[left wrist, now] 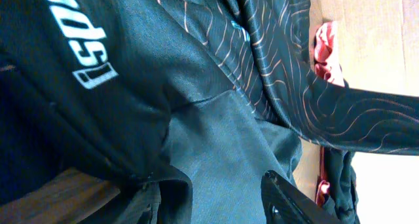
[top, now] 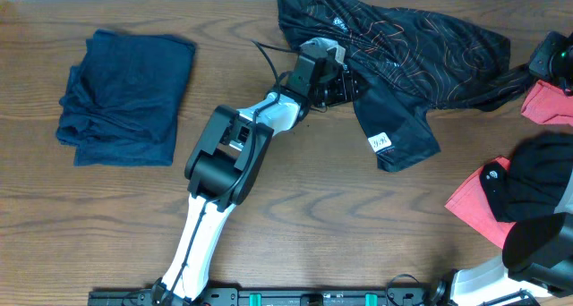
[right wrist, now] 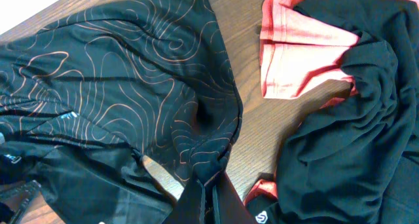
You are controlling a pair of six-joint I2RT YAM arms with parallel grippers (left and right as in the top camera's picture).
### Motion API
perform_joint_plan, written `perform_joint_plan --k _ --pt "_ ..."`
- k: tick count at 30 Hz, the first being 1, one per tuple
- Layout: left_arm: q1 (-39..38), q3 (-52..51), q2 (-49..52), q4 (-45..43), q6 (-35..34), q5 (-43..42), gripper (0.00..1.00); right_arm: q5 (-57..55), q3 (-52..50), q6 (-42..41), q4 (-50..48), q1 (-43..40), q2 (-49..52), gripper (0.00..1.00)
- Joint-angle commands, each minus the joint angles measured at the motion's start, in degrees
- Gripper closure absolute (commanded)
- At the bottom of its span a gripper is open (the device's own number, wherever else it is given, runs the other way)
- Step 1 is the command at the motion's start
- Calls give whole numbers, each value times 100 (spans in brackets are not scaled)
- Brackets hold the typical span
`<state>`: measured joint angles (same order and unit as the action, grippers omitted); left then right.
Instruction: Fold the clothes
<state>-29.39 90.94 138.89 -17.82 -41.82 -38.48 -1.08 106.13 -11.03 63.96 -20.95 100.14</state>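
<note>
The black jersey (top: 403, 38) with thin orange contour lines lies crumpled at the table's far middle, its white size tag facing up. My left gripper (top: 345, 82) sits on the jersey's left part. In the left wrist view its jaws stand apart, two dark fingers (left wrist: 288, 201) showing, with the jersey's fabric (left wrist: 216, 139) spread between them. My right gripper (right wrist: 211, 181) is shut on a bunched fold of the jersey (right wrist: 131, 80). From above it shows at the far right (top: 551, 60).
A folded navy garment (top: 125, 96) lies at the far left. At the right, a black garment (top: 537, 176) lies over a coral-red one (top: 470, 203), with more coral-red cloth (top: 546, 102) behind. The right arm (top: 537, 248) fills the near right corner.
</note>
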Motion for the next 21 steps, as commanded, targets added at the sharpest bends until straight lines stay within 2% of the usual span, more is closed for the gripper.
perform_joint_plan --k 1,6,19,21 --pt "-109 -92 365 308 -66 205 48 -37 -22 81 9 -7 15 99" --pt "-348 -92 382 1480 127 1220 48 -37 -22 81 9 -4 15 99" --pt "-557 -92 485 1141 122 2647 47 177 -22 81 13 -2 15 99" --pt "-553 -92 542 1040 96 2782 54 181 -22 81 13 -2 15 99"
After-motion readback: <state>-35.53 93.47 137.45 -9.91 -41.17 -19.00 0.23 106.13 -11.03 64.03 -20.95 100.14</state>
